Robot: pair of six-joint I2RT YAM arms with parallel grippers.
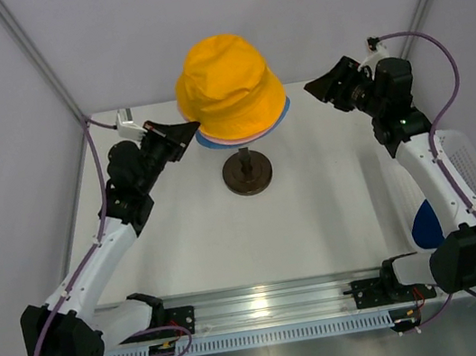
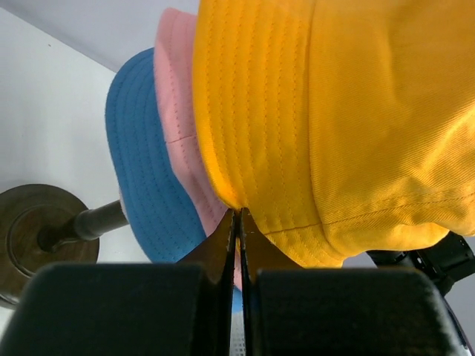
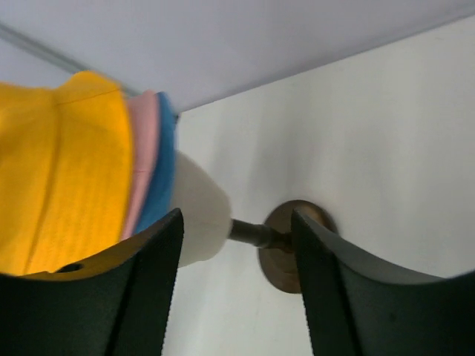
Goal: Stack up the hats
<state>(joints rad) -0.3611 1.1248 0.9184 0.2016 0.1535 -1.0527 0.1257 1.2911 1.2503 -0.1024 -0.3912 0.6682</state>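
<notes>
The yellow-orange hat (image 1: 230,86) sits on top of the cream head form (image 3: 202,211). The pink hat (image 2: 178,111) and the light blue hat (image 2: 141,156) are stacked beneath it, only their brims showing. My left gripper (image 2: 238,212) is shut, with its tips pinching the edge of the yellow hat's brim on the left side (image 1: 196,131). My right gripper (image 3: 236,215) stands open to the right of the stack (image 1: 322,89), holding nothing and apart from the hats. The navy hat (image 1: 425,225) lies at the right, partly hidden behind my right arm.
The head form stands on a thin post with a dark brown round base (image 1: 248,174) in the middle of the white table. A white mesh basket (image 1: 467,160) sits at the right edge. Grey walls close in the back and sides.
</notes>
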